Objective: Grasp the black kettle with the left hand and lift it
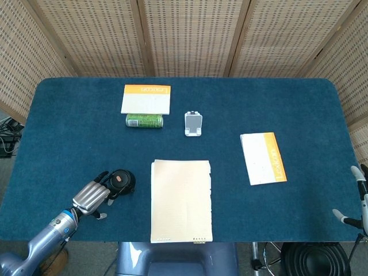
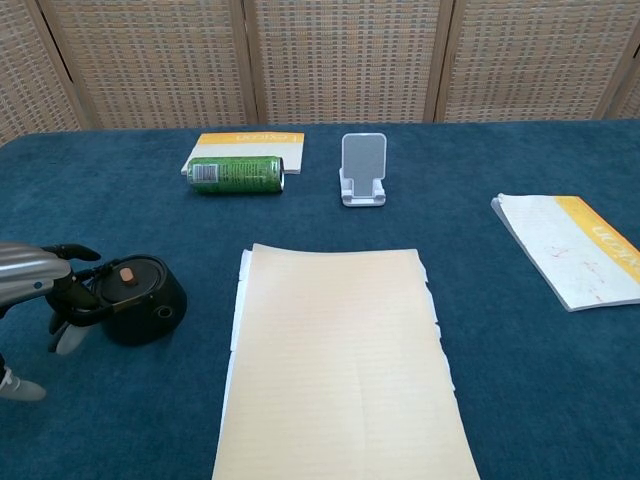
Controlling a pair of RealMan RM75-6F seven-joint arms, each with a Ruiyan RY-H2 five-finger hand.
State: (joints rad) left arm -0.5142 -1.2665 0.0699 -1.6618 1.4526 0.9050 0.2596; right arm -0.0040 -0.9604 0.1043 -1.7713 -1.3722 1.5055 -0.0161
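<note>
The black kettle [image 1: 121, 180] is small and round, with an orange knob on its lid, and stands on the blue table near the front left. In the chest view the kettle [image 2: 142, 300] has its handle turned to the left. My left hand [image 1: 92, 197] is at that handle, and its dark fingers [image 2: 68, 303] curl around it, so the hand [image 2: 40, 283] grips the kettle. The kettle's base looks to be resting on the cloth. My right hand [image 1: 357, 202] hangs off the table's right front edge with its fingers apart and nothing in it.
A large cream paper pad [image 1: 181, 200] lies just right of the kettle. Further back are a green can [image 1: 144, 120] on its side, an orange-and-white booklet [image 1: 146, 99] and a grey phone stand [image 1: 194, 123]. Another booklet [image 1: 263, 157] lies at the right.
</note>
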